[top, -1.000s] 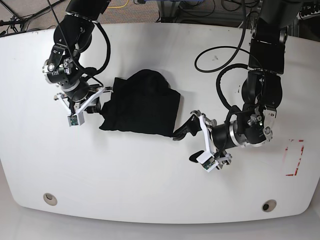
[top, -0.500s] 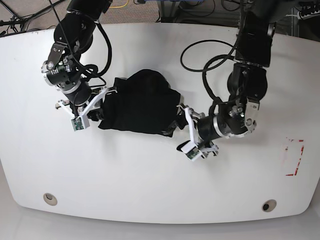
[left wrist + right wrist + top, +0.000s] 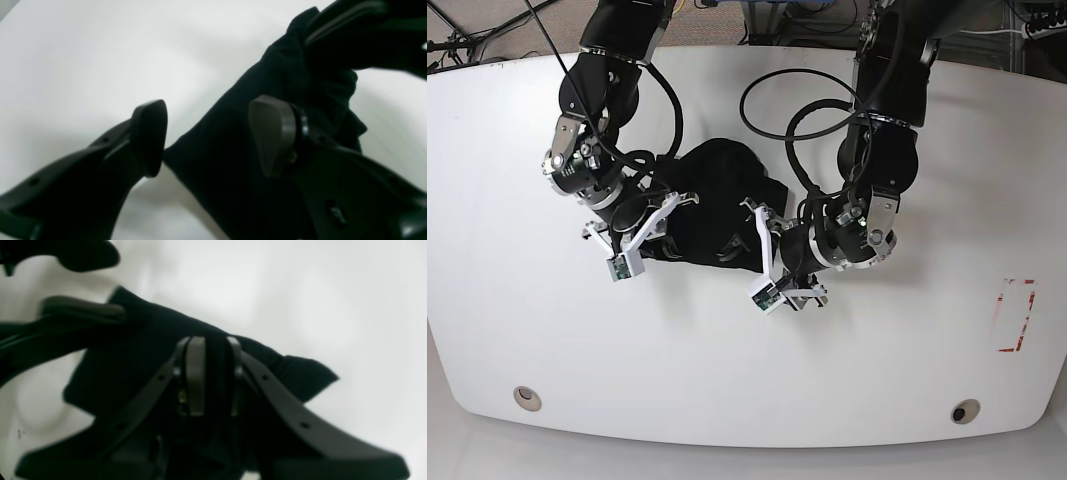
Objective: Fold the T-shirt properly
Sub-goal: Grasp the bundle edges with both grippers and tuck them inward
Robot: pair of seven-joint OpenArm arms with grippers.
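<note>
Black T-shirt (image 3: 712, 200) bunched mid-table on the white table (image 3: 517, 300), centre of the base frame, between both arms. Right gripper (image 3: 211, 373), left of centre in base view, pinched narrow with nothing between its pads. Left gripper (image 3: 206, 136) at the shirt's right edge, jaws standing wide; cloth lies between and behind the fingers, one pad over the fabric, no clamp visible.

Both arms (image 3: 897, 120) are black, looped with black cables (image 3: 772, 110); white brackets sit behind dark curved fingers (image 3: 148, 136) (small holes along them).
</note>
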